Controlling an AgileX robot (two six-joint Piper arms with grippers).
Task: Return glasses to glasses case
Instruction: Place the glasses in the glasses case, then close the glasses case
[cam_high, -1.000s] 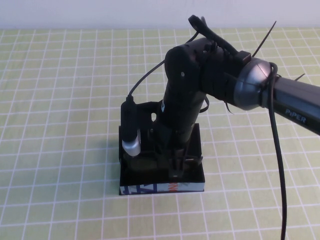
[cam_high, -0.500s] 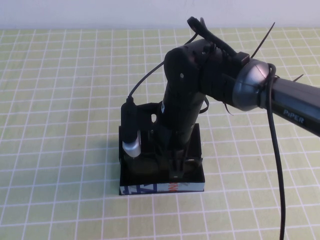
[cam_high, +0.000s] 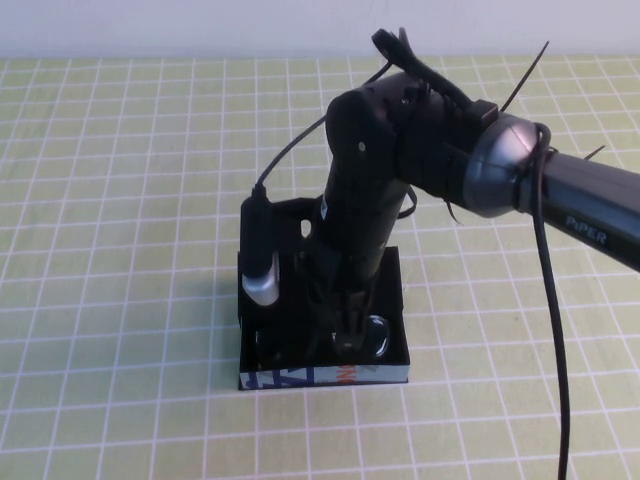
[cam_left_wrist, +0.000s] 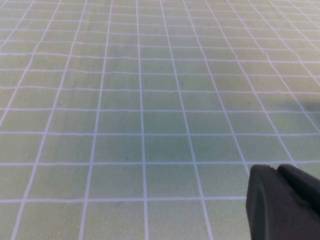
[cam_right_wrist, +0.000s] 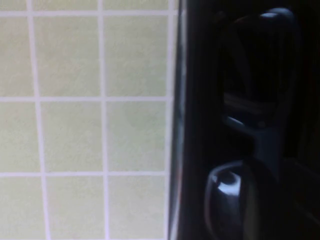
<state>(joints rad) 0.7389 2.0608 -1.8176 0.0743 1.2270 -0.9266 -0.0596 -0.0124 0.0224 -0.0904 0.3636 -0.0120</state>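
While your right gripper (cam_high: 345, 335) is reaching down into the case (cam_high: 395, 345), the glasses (cam_high: 372, 333) are lying inside it under the fingers; I cannot tell whether those are gripping or released. You are best lifting straight up, avoiding snagging the frame. Your left gripper (cam_left_wrist: 282, 202) is hovering over bare mat (cam_left_wrist: 125, 100), state unclear.

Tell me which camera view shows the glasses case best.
The high view: the whole glasses case shows, printed side too, with the right tool inside. The right wrist view shows dark interior beside the mat; the left wrist view shows none, only the left tool.
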